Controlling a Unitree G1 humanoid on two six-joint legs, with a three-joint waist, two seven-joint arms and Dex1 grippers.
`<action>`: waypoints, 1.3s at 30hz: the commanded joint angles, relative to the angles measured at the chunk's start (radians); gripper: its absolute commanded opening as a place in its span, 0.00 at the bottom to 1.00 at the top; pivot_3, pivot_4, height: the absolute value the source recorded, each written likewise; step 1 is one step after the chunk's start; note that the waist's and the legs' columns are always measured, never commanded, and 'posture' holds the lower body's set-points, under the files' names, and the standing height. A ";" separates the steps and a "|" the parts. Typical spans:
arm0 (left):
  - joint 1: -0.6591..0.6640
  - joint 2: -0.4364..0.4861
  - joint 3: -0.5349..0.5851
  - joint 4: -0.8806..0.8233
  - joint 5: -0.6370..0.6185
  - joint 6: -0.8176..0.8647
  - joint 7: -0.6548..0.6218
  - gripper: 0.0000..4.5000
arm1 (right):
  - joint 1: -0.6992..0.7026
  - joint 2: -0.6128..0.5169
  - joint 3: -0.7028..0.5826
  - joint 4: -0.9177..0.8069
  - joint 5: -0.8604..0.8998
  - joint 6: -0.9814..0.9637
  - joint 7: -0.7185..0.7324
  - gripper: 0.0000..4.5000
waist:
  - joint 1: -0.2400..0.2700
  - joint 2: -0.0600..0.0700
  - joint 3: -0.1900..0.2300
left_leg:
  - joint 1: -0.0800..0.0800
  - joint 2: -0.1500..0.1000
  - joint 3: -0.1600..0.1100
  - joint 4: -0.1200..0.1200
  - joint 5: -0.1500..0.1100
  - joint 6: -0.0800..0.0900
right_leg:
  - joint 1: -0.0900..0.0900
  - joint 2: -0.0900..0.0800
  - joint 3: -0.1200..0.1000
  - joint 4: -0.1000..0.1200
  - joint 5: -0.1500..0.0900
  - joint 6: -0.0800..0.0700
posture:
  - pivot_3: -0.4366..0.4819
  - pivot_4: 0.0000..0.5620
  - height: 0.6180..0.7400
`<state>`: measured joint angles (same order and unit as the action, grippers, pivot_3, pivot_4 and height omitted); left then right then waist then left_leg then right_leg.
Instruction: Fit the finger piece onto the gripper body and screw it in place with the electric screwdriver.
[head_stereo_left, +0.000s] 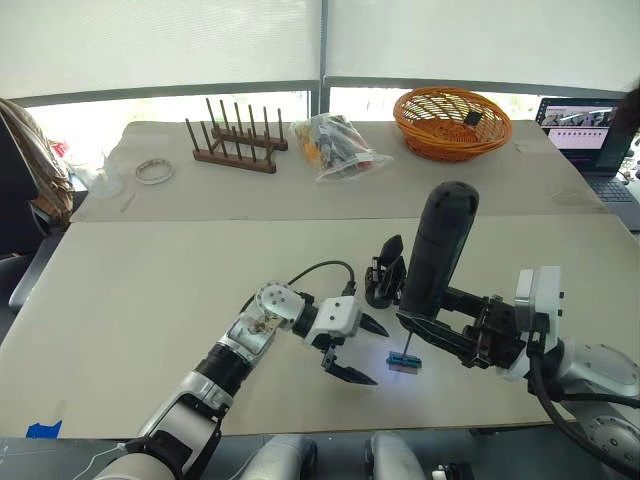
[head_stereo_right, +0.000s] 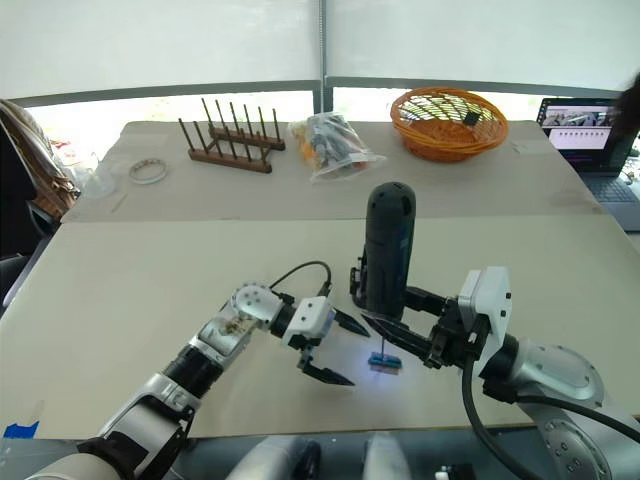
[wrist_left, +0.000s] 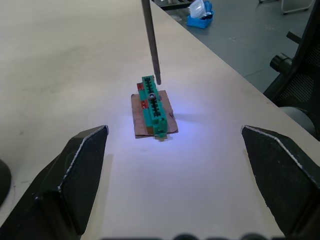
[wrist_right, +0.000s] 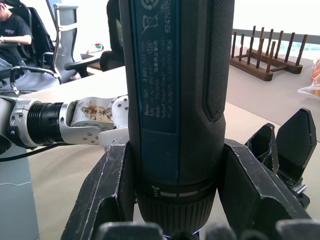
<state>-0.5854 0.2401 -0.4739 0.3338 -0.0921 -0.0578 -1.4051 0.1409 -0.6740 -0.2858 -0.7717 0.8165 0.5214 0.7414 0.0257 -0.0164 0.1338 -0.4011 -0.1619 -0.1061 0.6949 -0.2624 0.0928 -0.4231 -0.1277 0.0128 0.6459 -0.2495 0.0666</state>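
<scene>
**Screwdriver bit at the screw holder; finger piece in place, not yet screwed**

Electric screwdriver (head_stereo_left: 440, 245) upright, clamped between the fingers of the right end effector (head_stereo_left: 432, 335), thin bit pointing down with its lit tip just over a small green screw holder (wrist_left: 153, 106) on a brown card, lying on the bench (head_stereo_left: 150, 290). Looks like a screw being picked up or the bit being aligned, though whether a screw sits on the tip cannot be told.

Gripper body (head_stereo_left: 384, 272) standing on the bench just behind the screwdriver, two black pointed fingers sticking up; partly hidden by the tool. Finger piece already set on the body. Fitting done: only screwing left to do.

Left end effector (head_stereo_left: 352, 350) just beside the green holder, fingers spread wide, holding nothing, pointed toward the holder.

Further back on the bench: wooden peg rack (head_stereo_left: 235, 140), clear bag of parts (head_stereo_left: 338, 145), orange wicker basket (head_stereo_left: 452, 122), roll of tape (head_stereo_left: 154, 171). Laptop (head_stereo_left: 590, 135) at the far right edge.
</scene>
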 joint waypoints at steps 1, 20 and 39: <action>-0.011 -0.012 -0.005 -0.005 0.002 -0.019 0.011 1.00 | -0.002 0.012 -0.019 -0.030 0.006 -0.051 -0.001 0.43 | 0.000 0.000 0.000 | 0.000 0.000 0.000 0.000 0.000 0.000 | 0.000 0.000 0.000 0.000 0.000 0.000 | 0.48 0.27 1.00; -0.020 -0.022 -0.001 -0.004 -0.002 -0.008 0.018 1.00 | 0.010 0.026 -0.012 -0.011 -0.040 -0.064 0.017 0.43 | 0.001 0.000 0.000 | 0.000 0.000 0.000 0.000 0.000 0.000 | 0.000 0.000 0.000 0.000 0.000 0.000 | 0.48 0.27 1.00; -0.034 -0.027 0.001 0.014 0.003 -0.017 0.023 1.00 | -0.002 0.025 0.004 -0.018 -0.014 -0.044 -0.007 0.43 | 0.001 0.000 0.000 | 0.000 0.000 0.000 0.000 0.000 0.000 | 0.000 0.000 0.000 0.000 0.000 0.000 | 0.48 0.27 1.00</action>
<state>-0.5994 0.2195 -0.4768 0.3612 -0.0816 -0.0607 -1.3856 0.1449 -0.6535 -0.2654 -0.7554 0.7713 0.5027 0.7363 0.0267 -0.0164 0.1338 -0.4010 -0.1619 -0.1061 0.6949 -0.2624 0.0928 -0.4232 -0.1275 0.0127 0.6460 -0.2495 0.0666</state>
